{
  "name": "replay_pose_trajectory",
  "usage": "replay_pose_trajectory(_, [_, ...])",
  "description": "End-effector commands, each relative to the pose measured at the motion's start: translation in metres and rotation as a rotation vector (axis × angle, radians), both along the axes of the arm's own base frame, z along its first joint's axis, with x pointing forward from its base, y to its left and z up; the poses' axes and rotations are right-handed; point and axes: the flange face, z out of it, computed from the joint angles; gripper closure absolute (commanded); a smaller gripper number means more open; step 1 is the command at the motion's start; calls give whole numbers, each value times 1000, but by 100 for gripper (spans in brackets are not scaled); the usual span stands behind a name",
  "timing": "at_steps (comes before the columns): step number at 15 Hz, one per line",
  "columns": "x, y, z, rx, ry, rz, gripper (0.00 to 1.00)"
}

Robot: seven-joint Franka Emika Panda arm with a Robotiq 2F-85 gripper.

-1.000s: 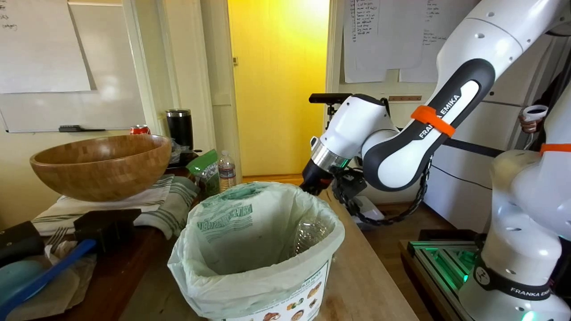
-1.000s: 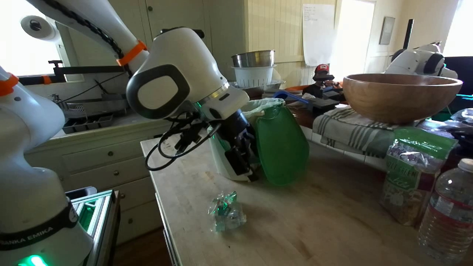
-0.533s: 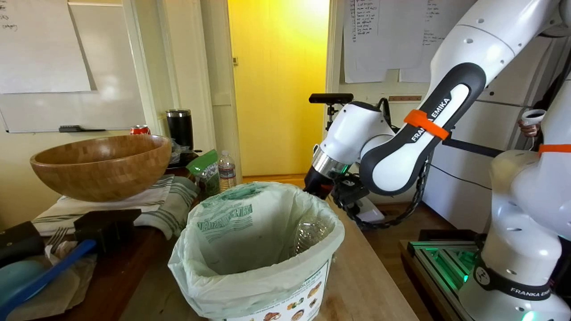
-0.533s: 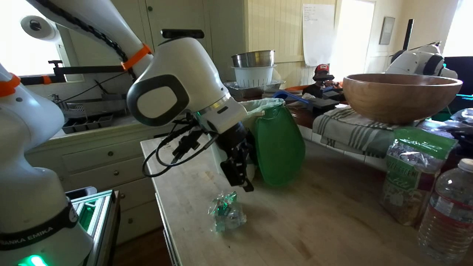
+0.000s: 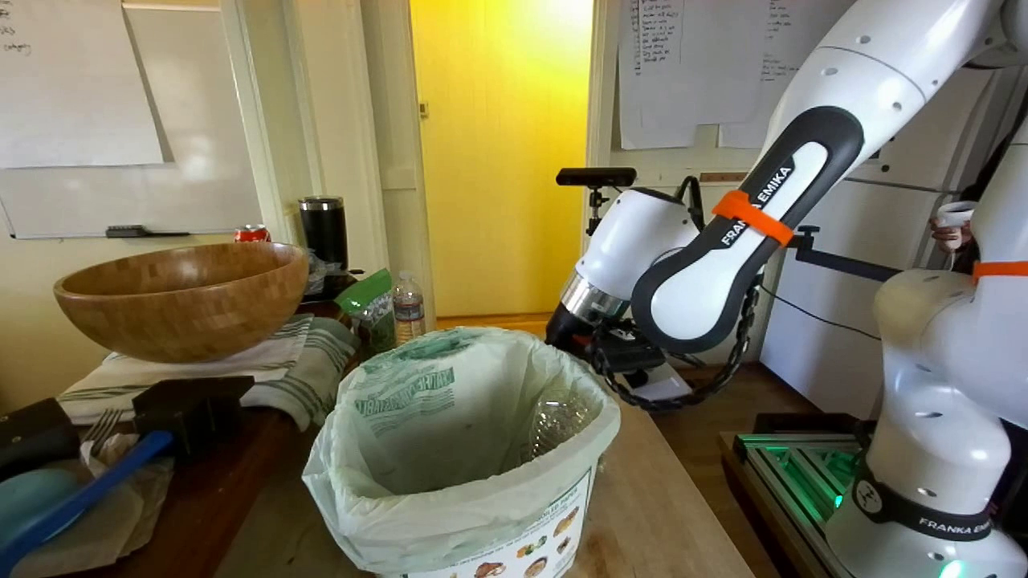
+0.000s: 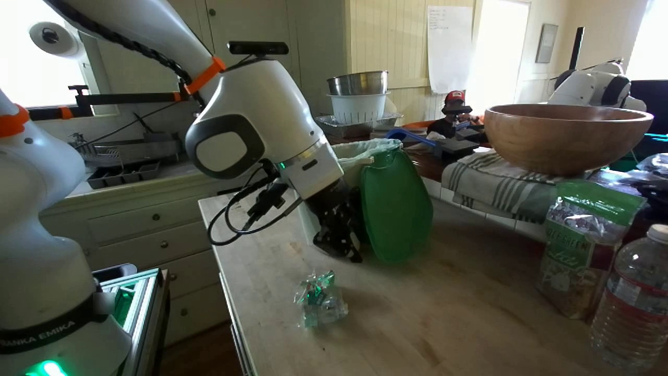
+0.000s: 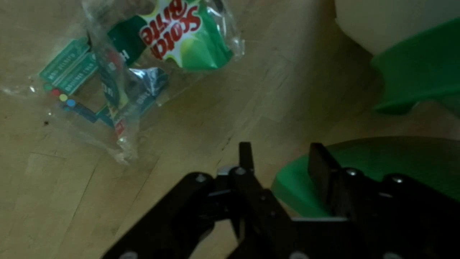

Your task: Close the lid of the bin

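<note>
The white bin (image 5: pixel 522 554) stands on the counter with its top uncovered, its pale liner (image 5: pixel 409 522) folded over the rim. Its green lid (image 6: pixel 396 209) hangs nearly upright down the bin's side in an exterior view. Low beside the lid, on the arm's side, is my gripper (image 6: pixel 355 256). In the wrist view the gripper (image 7: pixel 280 153) has a clear gap between its fingers, and the lid's rounded end (image 7: pixel 300 187) shows in and below that gap. The right finger overlaps the lid from this angle; whether they touch I cannot tell. A clear plastic container (image 5: pixel 562 421) lies inside the bin.
A crumpled Scotch-Brite wrapper (image 6: pixel 321 300) lies on the counter near the gripper. A wooden bowl (image 6: pixel 569 141) rests on striped towels (image 6: pixel 496 180) at the back. A green bag (image 6: pixel 579 250) and a water bottle (image 6: pixel 634 303) stand at the counter's right.
My gripper first dropped and drew back from the lid, then rose slightly and turned. The lid swung a little toward the bin, then barely outward again.
</note>
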Motion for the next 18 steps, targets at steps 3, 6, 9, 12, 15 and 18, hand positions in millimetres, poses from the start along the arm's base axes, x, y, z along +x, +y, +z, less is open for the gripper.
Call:
replay_pose_trajectory(3, [5, 0, 9, -1, -114, -62, 72])
replay_pose_trajectory(6, [9, 0, 17, -17, -180, -84, 83])
replay_pose_trajectory(9, [11, 4, 27, -37, -254, -93, 86])
replay_pose_trajectory(12, [11, 5, 26, -40, -260, -83, 60])
replay_pose_trajectory(15, [9, -2, 12, -43, -201, -66, 39])
replay_pose_trajectory(18, [8, 6, 5, -9, -138, -39, 16])
